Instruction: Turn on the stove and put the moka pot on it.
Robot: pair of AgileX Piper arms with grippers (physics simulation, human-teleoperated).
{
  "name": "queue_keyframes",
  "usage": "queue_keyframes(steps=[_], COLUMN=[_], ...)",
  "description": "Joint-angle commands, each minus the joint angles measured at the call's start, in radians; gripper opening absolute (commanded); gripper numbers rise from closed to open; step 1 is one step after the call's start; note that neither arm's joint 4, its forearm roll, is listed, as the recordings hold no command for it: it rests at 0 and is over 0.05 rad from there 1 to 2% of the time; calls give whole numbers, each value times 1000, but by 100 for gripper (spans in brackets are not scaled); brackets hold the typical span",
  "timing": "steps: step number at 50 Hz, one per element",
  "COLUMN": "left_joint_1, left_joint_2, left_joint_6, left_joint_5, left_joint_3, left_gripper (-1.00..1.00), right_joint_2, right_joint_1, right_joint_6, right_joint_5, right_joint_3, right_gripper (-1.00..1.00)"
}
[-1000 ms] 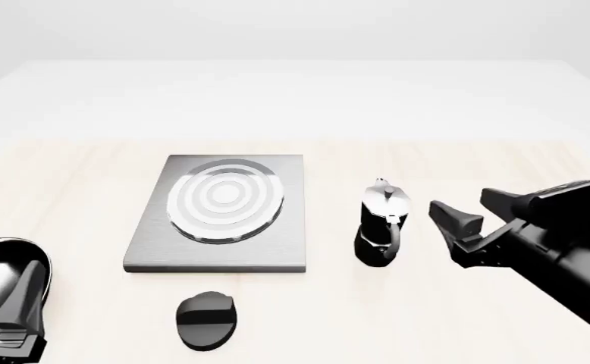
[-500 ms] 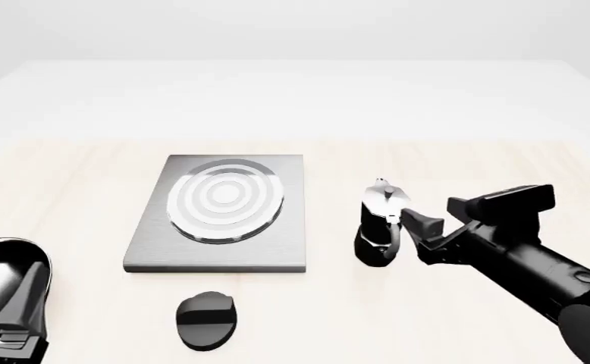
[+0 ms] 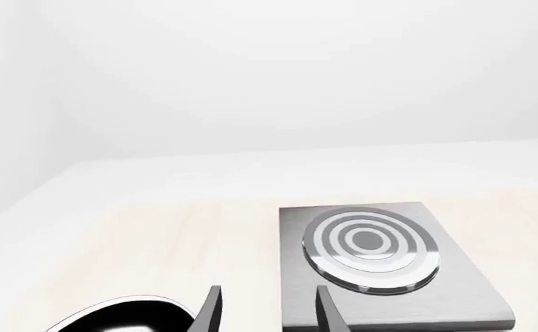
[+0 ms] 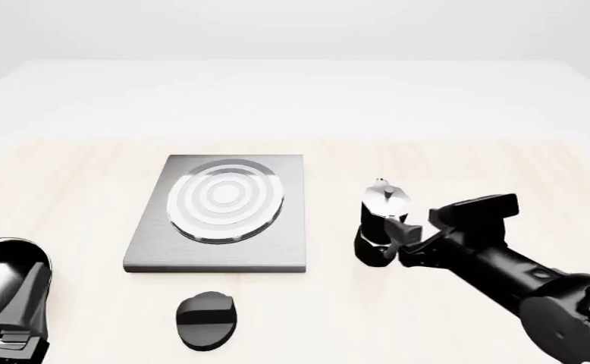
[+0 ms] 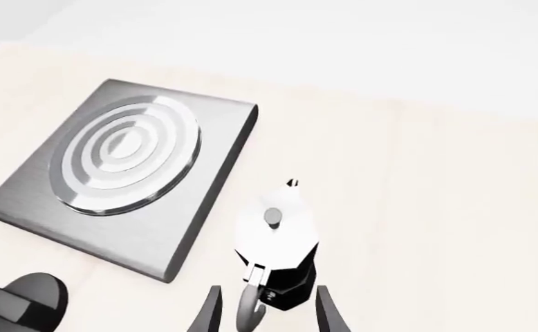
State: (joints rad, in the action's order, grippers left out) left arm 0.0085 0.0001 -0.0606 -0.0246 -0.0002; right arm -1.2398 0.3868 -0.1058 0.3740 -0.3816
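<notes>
Front view: the moka pot stands just beside the stove. The right gripper is open around its handle, apparently not touching; it should be centred before closing.

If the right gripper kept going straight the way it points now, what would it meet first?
Most likely the moka pot's handle: it sits between the open fingers of the right gripper, with the moka pot directly behind.
</notes>
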Motion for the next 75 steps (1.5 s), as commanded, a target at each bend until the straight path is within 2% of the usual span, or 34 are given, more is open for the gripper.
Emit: queue_keyframes(steps=[1, 19, 45, 46, 47, 52, 64, 75], left_joint_1=[-3, 2, 7, 8, 8, 8, 12, 11], left_joint_2=[0, 0, 0, 0, 0, 0, 0, 0], left_joint_6=[0, 4, 4, 5, 6, 5, 10, 7], left_joint_5=[1, 3, 5, 5, 5, 8, 10, 15], left_joint_3=[0, 0, 0, 0, 0, 0, 0, 0], left_gripper=[100, 100, 100, 100, 100, 100, 100, 100], right_joint_2=[-66, -162, -215, -211, -199, -187, -84, 7], right_joint_1=[6, 22, 43, 41, 40, 48, 61, 83], right_joint_6=[-8, -25, -33, -29, -12, -5, 60, 118], right_joint_5=[42, 104, 149, 149, 150, 150, 86, -62], right_joint_3=[-5, -11, 2, 4, 8, 16, 17, -76], right_gripper=[100, 100, 100, -100, -100, -100, -100, -100])
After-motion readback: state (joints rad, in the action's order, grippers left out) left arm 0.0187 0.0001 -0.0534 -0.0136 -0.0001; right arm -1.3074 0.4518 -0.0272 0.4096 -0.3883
